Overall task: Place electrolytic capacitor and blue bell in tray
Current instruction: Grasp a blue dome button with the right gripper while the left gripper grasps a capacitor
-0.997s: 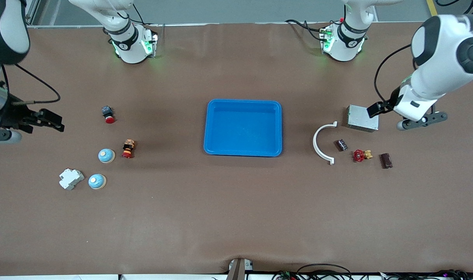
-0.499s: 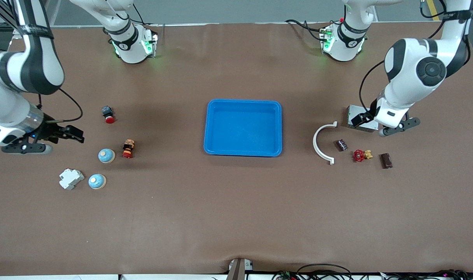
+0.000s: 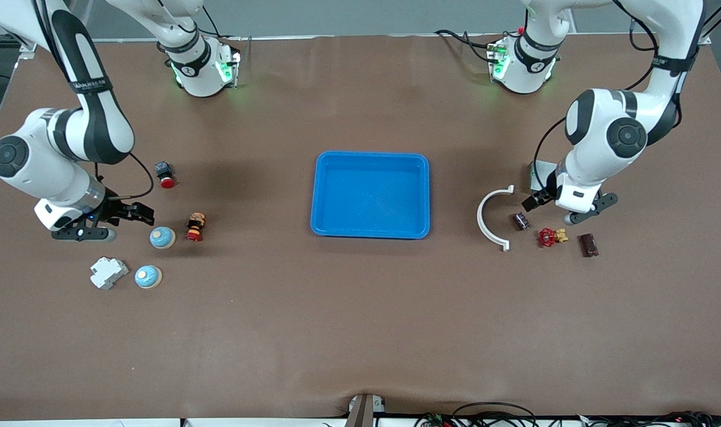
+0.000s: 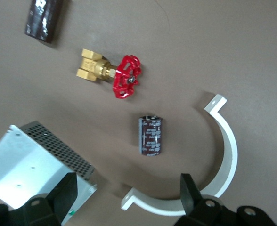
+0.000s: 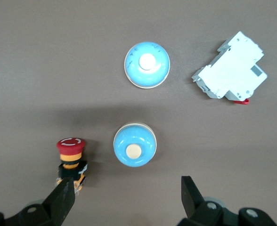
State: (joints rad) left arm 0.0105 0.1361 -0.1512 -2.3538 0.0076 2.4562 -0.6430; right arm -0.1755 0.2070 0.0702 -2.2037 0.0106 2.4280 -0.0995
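Observation:
The bright-blue tray [image 3: 370,194] lies at the table's middle with nothing in it. The electrolytic capacitor [image 3: 520,221] [image 4: 150,136], a dark cylinder, lies on its side beside a white curved bracket toward the left arm's end. My left gripper [image 3: 530,202] [image 4: 128,200] hangs open over the spot between the bracket's end and a grey box, close to the capacitor. Two blue bells [image 3: 162,237] [image 3: 148,276] sit toward the right arm's end. My right gripper [image 3: 142,214] [image 5: 126,202] is open and holds nothing, just beside one blue bell [image 5: 134,144]; the other bell [image 5: 147,64] lies farther off.
Round the capacitor lie the white bracket [image 3: 488,220] [image 4: 225,155], a grey metal box [image 4: 35,160], a red-handled brass valve [image 3: 549,237] and a dark brown block [image 3: 587,244]. By the bells stand a red push-button [image 3: 195,227] [image 5: 71,160], a second button [image 3: 165,174] and a white breaker [image 3: 108,272].
Both arms have swung in toward the table. The left gripper moved from past the grey box to beside the capacitor. The right gripper moved from the table's edge to the nearest bell.

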